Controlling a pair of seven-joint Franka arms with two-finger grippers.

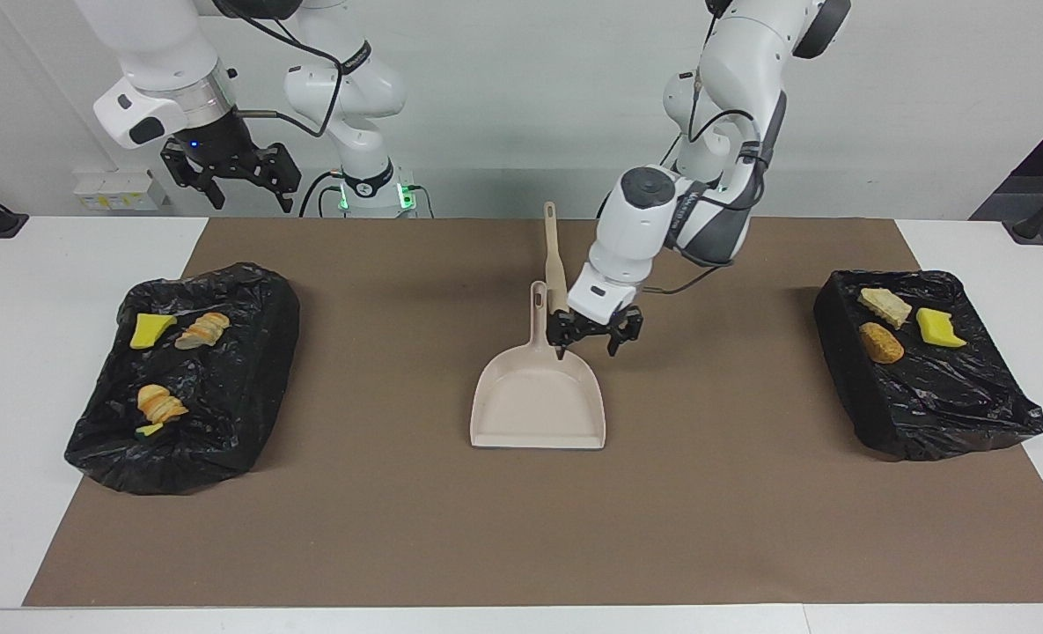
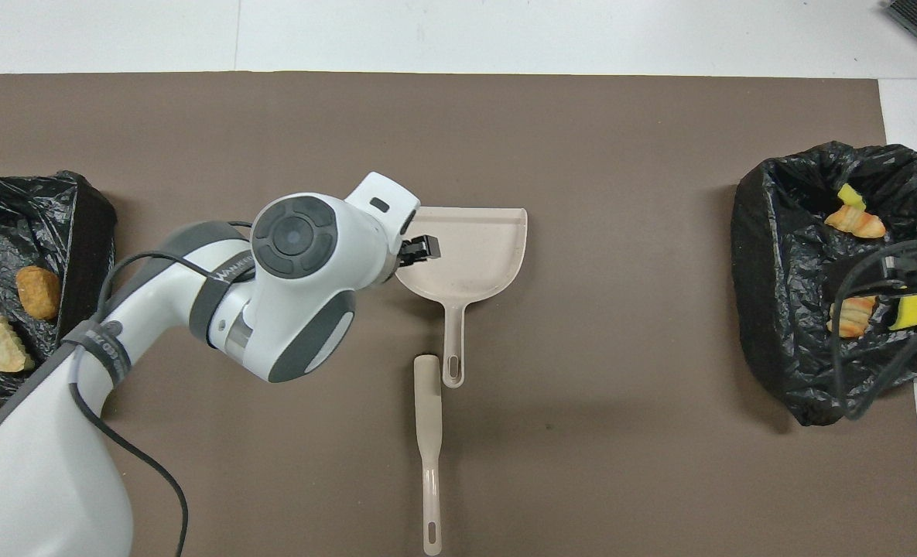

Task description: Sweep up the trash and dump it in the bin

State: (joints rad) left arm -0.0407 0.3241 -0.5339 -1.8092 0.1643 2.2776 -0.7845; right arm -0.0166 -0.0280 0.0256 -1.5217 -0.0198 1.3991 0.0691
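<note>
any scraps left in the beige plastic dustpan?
No. In the facing view the beige plastic dustpan lies empty on the brown mat; all the yellow and tan scraps sit in the two black-lined bins.

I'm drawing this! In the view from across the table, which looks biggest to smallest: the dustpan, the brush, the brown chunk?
1. Dustpan, biggest.
2. Brush, long and thin; the left gripper hides its lower end.
3. Brown chunk, smallest.

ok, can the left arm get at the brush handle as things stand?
Probably yes. The left gripper hangs open over the left rim of the dustpan's scoop, and the brush lies flat by the dustpan handle, uncovered. The dustpan handle ends by the brush's head, so grasp room looks ample.
</note>
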